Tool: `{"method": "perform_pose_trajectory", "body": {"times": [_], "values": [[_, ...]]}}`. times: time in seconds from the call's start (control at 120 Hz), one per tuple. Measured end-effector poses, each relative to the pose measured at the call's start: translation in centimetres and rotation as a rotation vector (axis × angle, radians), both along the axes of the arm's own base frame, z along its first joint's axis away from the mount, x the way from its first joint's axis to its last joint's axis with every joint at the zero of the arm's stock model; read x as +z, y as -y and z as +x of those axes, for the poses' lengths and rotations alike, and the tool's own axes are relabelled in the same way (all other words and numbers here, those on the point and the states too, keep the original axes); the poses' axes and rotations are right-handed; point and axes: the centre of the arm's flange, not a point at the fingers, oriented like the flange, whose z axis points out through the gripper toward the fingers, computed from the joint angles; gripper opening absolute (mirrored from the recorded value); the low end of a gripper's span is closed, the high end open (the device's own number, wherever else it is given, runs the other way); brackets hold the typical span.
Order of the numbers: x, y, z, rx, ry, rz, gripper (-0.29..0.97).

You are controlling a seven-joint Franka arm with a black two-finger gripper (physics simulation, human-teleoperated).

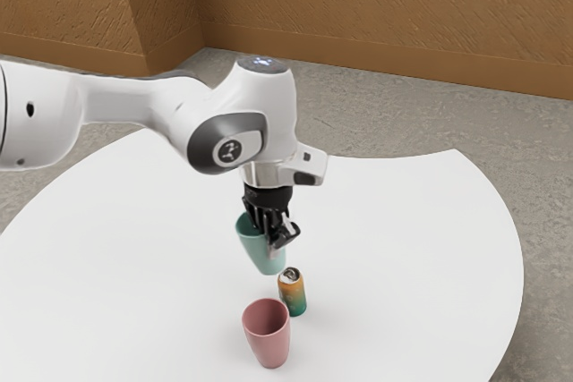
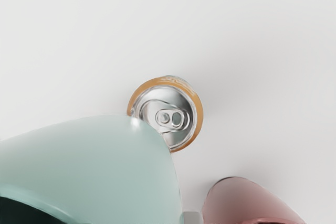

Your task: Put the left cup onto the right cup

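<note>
My black gripper (image 1: 269, 225) is shut on the rim of a teal cup (image 1: 258, 248), one finger inside and one outside. The cup hangs tilted just above the white table (image 1: 134, 248). In the wrist view the teal cup (image 2: 89, 171) looms large right under my hand. A pink cup (image 1: 267, 332) stands upright near the table's front edge, below and slightly right of the held cup in the exterior view. The pink cup (image 2: 247, 203) also peeks in beside the teal one in the wrist view.
An orange and green drink can (image 1: 292, 291) stands upright between the two cups, close to the pink one; its silver top (image 2: 167, 116) faces my hand. The round table's edge curves along the exterior view's right, with speckled floor and wooden walls beyond.
</note>
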Motion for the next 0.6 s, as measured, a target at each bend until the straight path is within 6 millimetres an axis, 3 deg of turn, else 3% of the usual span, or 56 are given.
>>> {"method": "perform_pose_trajectory", "body": {"times": [0.133,0.25,0.325,0.475,0.6], "values": [[0.1,-0.1,-0.3,0.022,0.015,-0.013,-0.11],[2.6,0.7,-1.1,0.023,0.064,-0.03,-0.11],[3.1,1.2,-2.6,0.015,0.072,-0.028,-0.11],[1.8,2.2,-5.3,0.0,0.044,-0.015,-0.11],[0.6,1.9,-6.2,0.02,0.014,-0.013,-0.11]]}}
